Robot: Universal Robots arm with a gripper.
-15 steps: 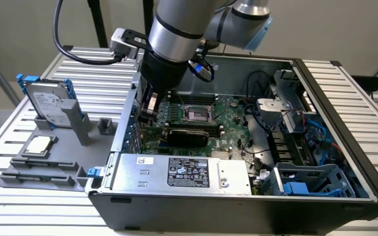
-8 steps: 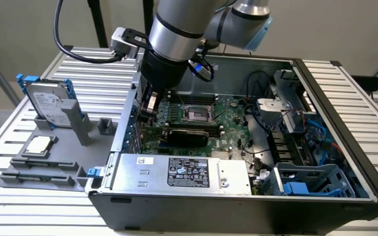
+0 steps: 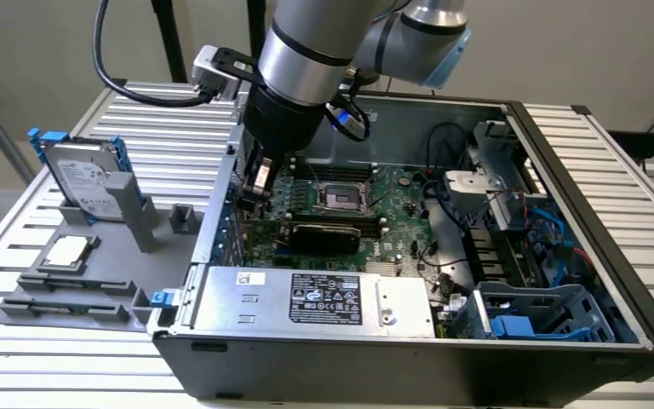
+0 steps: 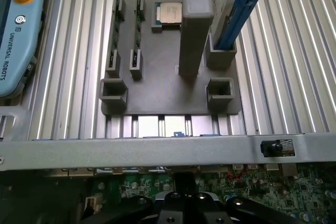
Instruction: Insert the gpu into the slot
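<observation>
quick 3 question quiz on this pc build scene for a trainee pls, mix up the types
1. True or false: the hard drive lies flat inside the computer case.
2. Where is the gripper?
A. over the grey fixture
B. down inside the case, at the motherboard's edge on the exterior view's left
C. resting on the silver power supply
3. Which small square silver part lies on the grey fixture near the hard drive?

Key
1. False: it stands upright in the fixture, outside the case.
2. B
3. The CPU chip.
</observation>
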